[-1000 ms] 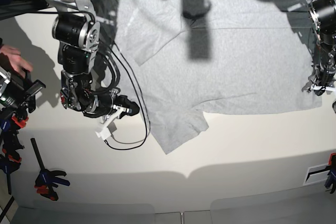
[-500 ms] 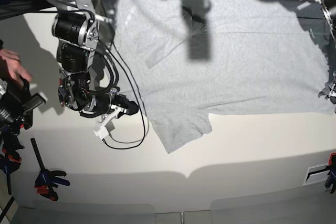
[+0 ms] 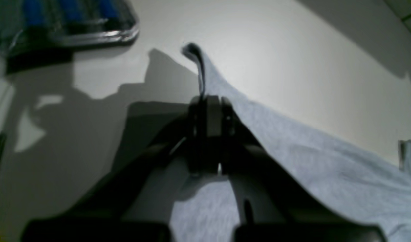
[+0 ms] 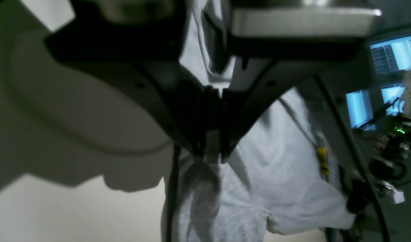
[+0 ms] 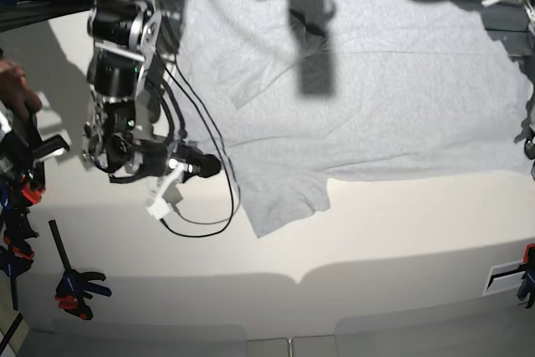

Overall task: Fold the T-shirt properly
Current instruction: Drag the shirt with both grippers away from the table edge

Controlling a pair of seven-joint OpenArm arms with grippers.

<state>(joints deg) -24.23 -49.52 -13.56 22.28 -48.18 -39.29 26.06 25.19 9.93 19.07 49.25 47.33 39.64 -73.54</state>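
Observation:
The light grey T-shirt (image 5: 376, 81) lies spread over the far half of the white table (image 5: 376, 232), plain side up, with one sleeve pointing toward the front. My right gripper (image 5: 209, 166) sits at the shirt's left edge. In the right wrist view its jaws (image 4: 210, 151) are closed, with the cloth (image 4: 276, 168) bunched at the tips. My left gripper (image 5: 531, 146) is at the frame's right edge by the shirt's right corner. In the left wrist view it (image 3: 208, 101) is shut on the cloth (image 3: 292, 148), and a corner sticks up past the tips.
A black cable (image 5: 201, 227) hangs in a loop from my right gripper. Clamps (image 5: 75, 286) lie at the front left. A person's hand (image 5: 15, 89) is at the left edge. A label (image 5: 506, 277) sits at the front right. Monitors (image 4: 393, 53) show beyond the table.
My left gripper has moved right, almost out of the base view, drawing the shirt's right edge with it. The shirt lies wider and flatter. The front sleeve has shifted slightly left.

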